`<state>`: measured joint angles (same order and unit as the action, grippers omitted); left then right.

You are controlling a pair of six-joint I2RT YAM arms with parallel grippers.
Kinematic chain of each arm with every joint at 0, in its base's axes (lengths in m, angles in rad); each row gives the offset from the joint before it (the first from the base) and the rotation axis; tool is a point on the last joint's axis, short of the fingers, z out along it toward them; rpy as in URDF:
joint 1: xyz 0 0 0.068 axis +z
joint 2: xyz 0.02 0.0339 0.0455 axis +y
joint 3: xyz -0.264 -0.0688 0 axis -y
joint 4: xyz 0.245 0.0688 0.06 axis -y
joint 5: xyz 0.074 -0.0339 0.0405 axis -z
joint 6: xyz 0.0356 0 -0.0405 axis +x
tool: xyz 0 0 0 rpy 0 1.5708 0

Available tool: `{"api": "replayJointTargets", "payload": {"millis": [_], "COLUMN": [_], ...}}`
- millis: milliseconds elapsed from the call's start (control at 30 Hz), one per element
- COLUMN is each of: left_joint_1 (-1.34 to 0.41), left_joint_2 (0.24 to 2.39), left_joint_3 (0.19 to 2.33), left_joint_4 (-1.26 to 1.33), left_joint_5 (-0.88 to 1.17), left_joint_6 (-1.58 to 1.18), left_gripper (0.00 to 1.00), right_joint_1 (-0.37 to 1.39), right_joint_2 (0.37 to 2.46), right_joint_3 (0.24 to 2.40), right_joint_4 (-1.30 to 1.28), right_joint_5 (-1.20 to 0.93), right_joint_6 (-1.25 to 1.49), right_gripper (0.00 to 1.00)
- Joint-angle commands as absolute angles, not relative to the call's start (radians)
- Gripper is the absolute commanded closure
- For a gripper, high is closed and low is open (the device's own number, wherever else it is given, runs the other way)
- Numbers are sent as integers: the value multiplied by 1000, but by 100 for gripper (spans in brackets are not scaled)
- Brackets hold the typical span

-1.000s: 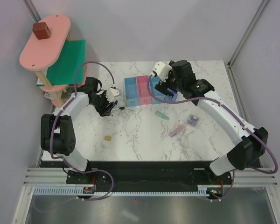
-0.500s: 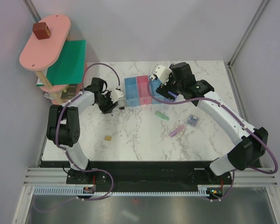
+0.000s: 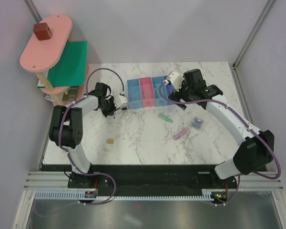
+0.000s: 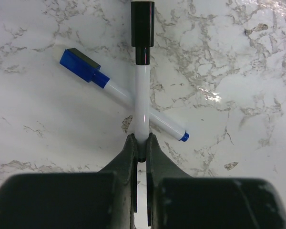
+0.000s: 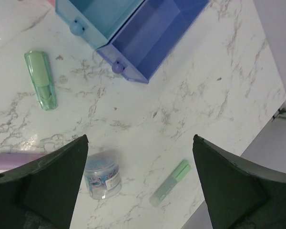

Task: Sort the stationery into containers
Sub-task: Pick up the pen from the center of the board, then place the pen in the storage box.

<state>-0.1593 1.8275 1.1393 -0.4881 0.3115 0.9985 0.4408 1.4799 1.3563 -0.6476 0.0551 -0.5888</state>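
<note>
My left gripper (image 4: pixel 141 143) (image 3: pixel 115 103) is shut on the lower end of a thin white marker (image 4: pixel 142 98) with a black cap. That marker crosses over a second white marker (image 4: pixel 119 91) with a blue cap, which lies on the marble. The containers stand in a row: blue (image 3: pixel 134 93), pink (image 3: pixel 147 90), light blue (image 5: pixel 100 14) and purple-blue (image 5: pixel 152 33). My right gripper (image 5: pixel 139 138) (image 3: pixel 178 95) hangs open and empty above the table beside the purple-blue bin. Under it lie a small jar with a purple-blue bundle (image 5: pixel 102 174) and a green piece (image 5: pixel 170 182).
A mint-green piece (image 3: pixel 165 117), a pink-lilac bar (image 3: pixel 181 133) and a tan block (image 3: pixel 110 141) lie loose on the marble. The pink-and-green tiered shelf (image 3: pixel 52 43) with a brown cube (image 3: pixel 42 31) stands at the back left. The table's right edge is near the green piece.
My left gripper's jaws have closed onto the black-capped marker. The right gripper has shifted rightwards from over the bins, still open.
</note>
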Motion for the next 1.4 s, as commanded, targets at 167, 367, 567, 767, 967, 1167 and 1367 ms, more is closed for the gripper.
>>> {"api": "replayJointTargets", "payload": {"millis": [167,367,567,767,967,1167,1367], "left_joint_1": [-169,-170,-183,-221,-271,-321,-341], "left_joint_2": [1665,1494,1448,1545,1729,1884,1988], "left_joint_3": [1063,1130,1253,1397,1537,1673,1746], "left_joint_4": [-512,-609,-652,-667,-669,-664,-663], "left_joint_5": [333,397,459,486,476,390,285], "left_joint_6": [1034,930,672,324,74,-51,-132], "left_gripper": [98,98,98,98,98,98,98], "right_joint_1": [391,397,426,459,469,479,492], "right_joint_2": [1388,1413,1477,1539,1597,1689,1750], "right_joint_3": [1190,1181,1157,1149,1128,1149,1154], "right_joint_4": [-634,-673,-611,-549,-465,-396,-334], "right_joint_5": [-72,-195,-212,-229,-244,-255,-264], "right_joint_6": [-583,-595,-577,-558,-551,-534,-526], "right_gripper": [2,4,5,5,6,7,8]}}
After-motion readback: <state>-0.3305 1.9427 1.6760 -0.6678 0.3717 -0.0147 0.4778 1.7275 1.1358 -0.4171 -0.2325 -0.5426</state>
